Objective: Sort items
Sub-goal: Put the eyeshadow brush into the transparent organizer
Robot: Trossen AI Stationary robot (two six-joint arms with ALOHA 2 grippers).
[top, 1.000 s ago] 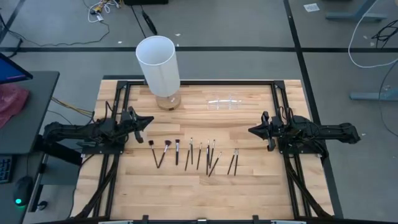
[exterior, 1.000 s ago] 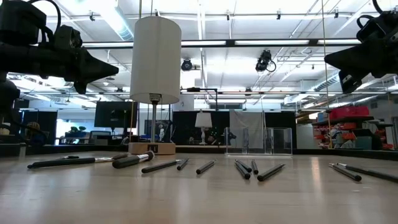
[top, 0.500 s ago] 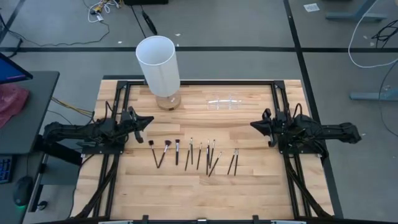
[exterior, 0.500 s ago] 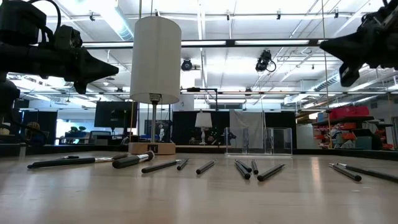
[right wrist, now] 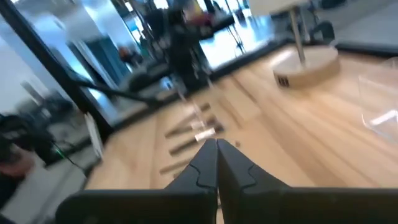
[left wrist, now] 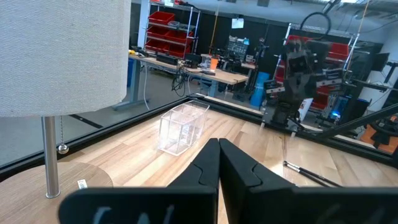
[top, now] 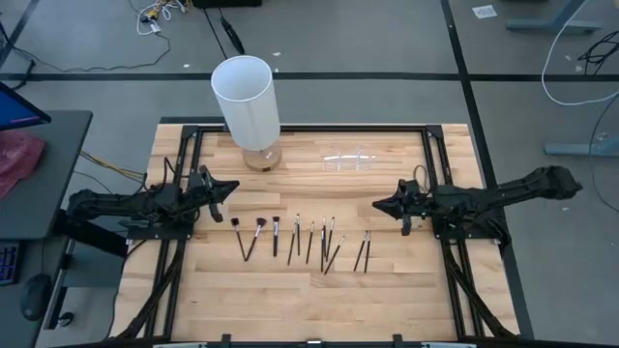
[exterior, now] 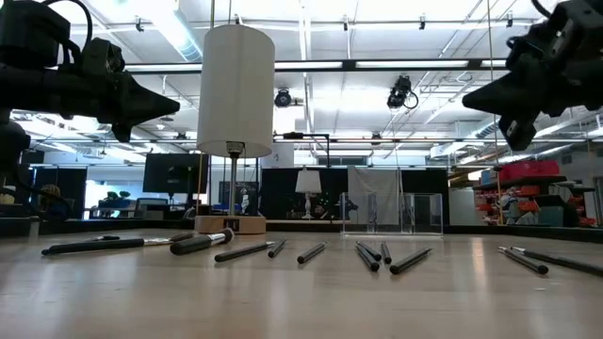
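Brushes [top: 300, 240] lie mid-table, between closed left claw [top: 235, 188] and right claw [top: 377, 206].

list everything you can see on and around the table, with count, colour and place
brushes and sticks: about a dozen, dark handles, some with silver ferrules, in a loose row across the table's middle
lamp: one, white shade on a round wooden base, at the table's far edge, left of centre
clear holder: one, see-through, at the far edge right of the lamp
table: one, light wood with a black frame
left gripper: one, dark, shut, empty, above the row's left end
right gripper: one, dark, shut, empty, above the table by the row's right end
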